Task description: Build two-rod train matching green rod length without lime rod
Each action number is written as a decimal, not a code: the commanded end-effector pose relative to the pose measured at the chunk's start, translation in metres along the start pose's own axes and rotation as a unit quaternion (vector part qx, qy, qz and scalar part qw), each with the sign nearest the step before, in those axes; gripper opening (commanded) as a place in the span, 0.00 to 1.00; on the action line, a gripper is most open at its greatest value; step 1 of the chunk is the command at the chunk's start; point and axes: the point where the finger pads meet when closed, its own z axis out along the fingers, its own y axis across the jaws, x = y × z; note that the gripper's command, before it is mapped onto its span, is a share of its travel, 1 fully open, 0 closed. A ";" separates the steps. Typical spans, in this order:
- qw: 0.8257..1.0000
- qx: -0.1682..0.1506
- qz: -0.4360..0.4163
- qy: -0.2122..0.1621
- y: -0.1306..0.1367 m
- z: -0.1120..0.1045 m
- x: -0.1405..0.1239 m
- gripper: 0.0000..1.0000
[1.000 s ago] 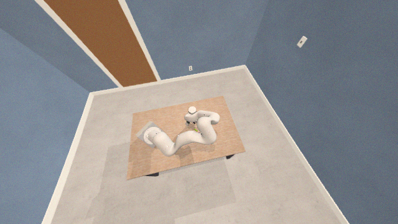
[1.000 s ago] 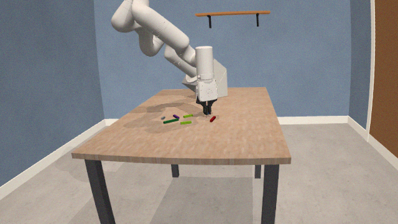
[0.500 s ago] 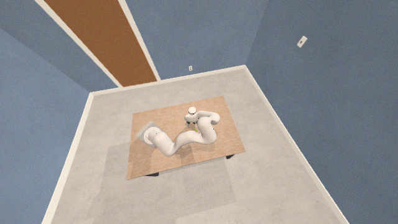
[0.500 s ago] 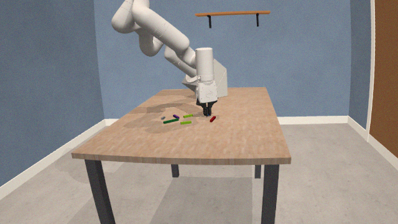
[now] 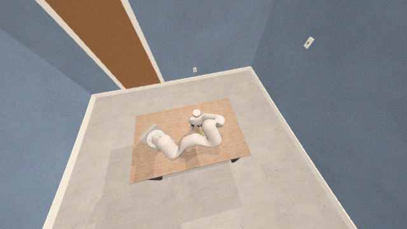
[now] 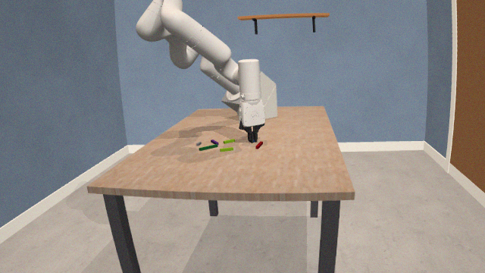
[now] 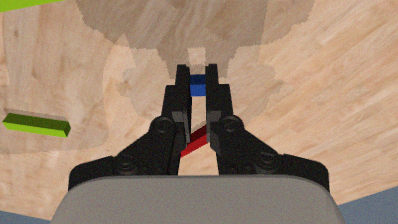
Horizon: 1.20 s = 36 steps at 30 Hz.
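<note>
My gripper (image 7: pixel 198 81) is shut on a small blue rod (image 7: pixel 198 86), held between the fingertips close above the table; the gripper also shows in the exterior view (image 6: pixel 252 138). A red rod (image 6: pixel 259 145) lies flat on the table just beside the fingertips; in the wrist view it shows below and behind the fingers. The green rod (image 6: pixel 208 147) lies to the left. A purple rod (image 6: pixel 214 142) and a grey rod (image 6: pixel 198 143) lie near it.
Two lime rods lie between the green rod and the gripper, one farther back (image 6: pixel 229 141) and one nearer (image 6: pixel 226 149); the wrist view shows one at its left (image 7: pixel 36 125). The arm's base stands at the table's far end.
</note>
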 end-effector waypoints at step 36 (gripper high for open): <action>1.000 0.000 0.000 0.000 0.000 0.000 0.000 0.16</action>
